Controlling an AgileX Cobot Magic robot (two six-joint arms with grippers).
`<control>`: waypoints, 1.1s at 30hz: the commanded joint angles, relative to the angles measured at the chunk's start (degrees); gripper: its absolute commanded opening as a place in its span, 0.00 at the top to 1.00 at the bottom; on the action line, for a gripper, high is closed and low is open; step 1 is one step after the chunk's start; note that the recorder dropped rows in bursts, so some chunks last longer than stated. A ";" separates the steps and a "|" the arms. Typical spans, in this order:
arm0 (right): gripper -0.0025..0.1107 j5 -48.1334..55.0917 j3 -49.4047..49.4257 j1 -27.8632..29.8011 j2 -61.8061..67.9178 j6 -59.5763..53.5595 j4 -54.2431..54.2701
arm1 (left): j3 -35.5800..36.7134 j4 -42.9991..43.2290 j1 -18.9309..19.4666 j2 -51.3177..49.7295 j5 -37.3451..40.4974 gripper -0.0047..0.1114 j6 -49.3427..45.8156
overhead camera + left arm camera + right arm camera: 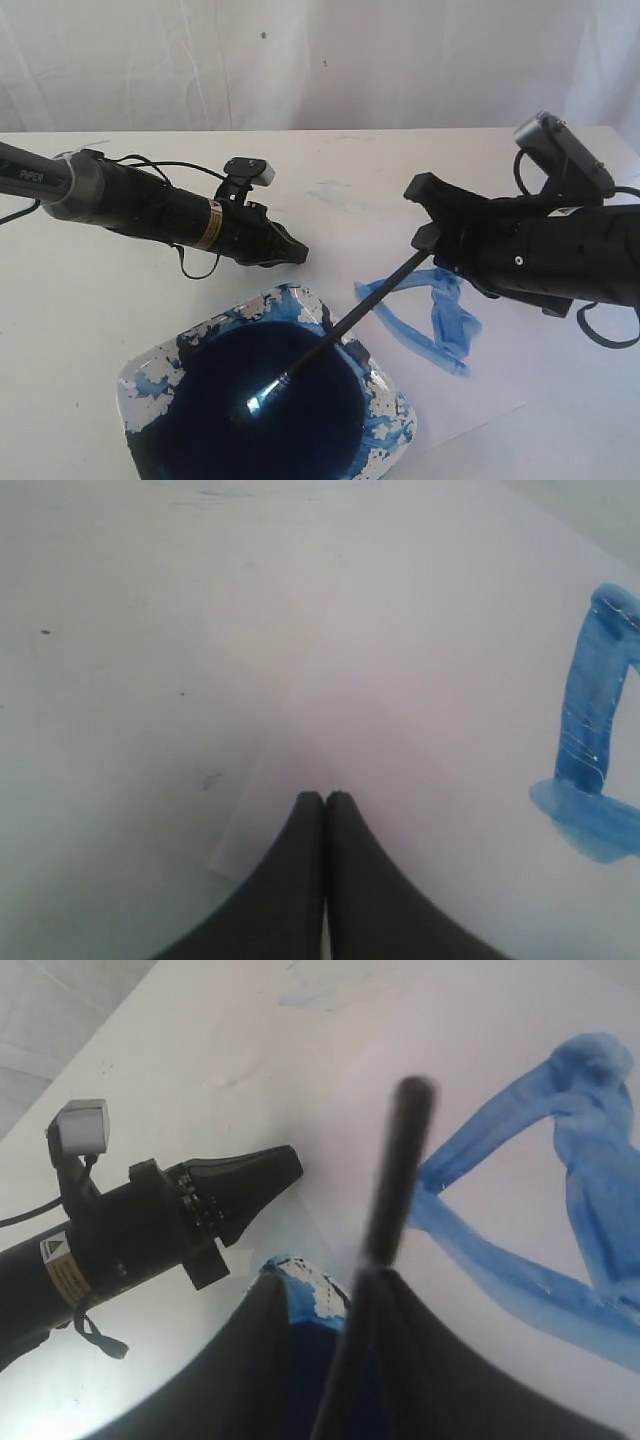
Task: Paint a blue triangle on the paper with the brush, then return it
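- The white table (80,300) carries everything; the thin white rectangular paper (505,375) lies flat on it, just beside the dish.
- The white square dish (150,385), splotched with blue and filled with dark blue paint, sits at the near left of the paper in the exterior view.
- The right gripper (418,212) hangs above the paper at the top end of the brush. Its jaws stand partly apart, with a gap wider than the handle, which seems only to lean against one finger and not to be squeezed.
- The left gripper (295,250) has its jaws pressed together on nothing. Its tip is over the paper's edge; I cannot tell if it touches.
- The rough blue triangle (440,320) is a closed outline on the paper, so the painting looks finished.
- The thin black-handled brush (340,335) is in the dish, bristles in the paint. Its long axis runs diagonally and tilted: the tip points down to the near left, the handle rises over the rim to the right gripper.
- I judge that what is left is to let go fully and draw the arm away.
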State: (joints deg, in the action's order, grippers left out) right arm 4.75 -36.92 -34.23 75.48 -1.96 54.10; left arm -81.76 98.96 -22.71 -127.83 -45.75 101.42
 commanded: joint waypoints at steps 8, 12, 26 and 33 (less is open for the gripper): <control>0.72 -1.15 0.37 0.02 0.08 -6.23 -0.08 | -0.29 0.98 -0.35 0.28 0.86 0.96 0.14; 0.72 -3.67 0.37 0.02 -0.60 -12.57 -0.08 | -0.29 0.98 -0.35 0.28 0.86 0.96 0.14; 0.72 -7.46 0.37 0.02 -18.43 -29.81 -0.16 | -0.29 0.98 -0.35 0.28 0.86 0.96 0.14; 0.72 -8.27 5.73 0.02 -29.94 -35.69 -0.16 | -0.29 0.98 -0.35 0.28 0.86 0.96 0.14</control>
State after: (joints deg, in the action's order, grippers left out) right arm -2.48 -34.01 -34.23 49.42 -34.78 54.10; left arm -81.76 98.96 -22.71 -127.83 -45.75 101.42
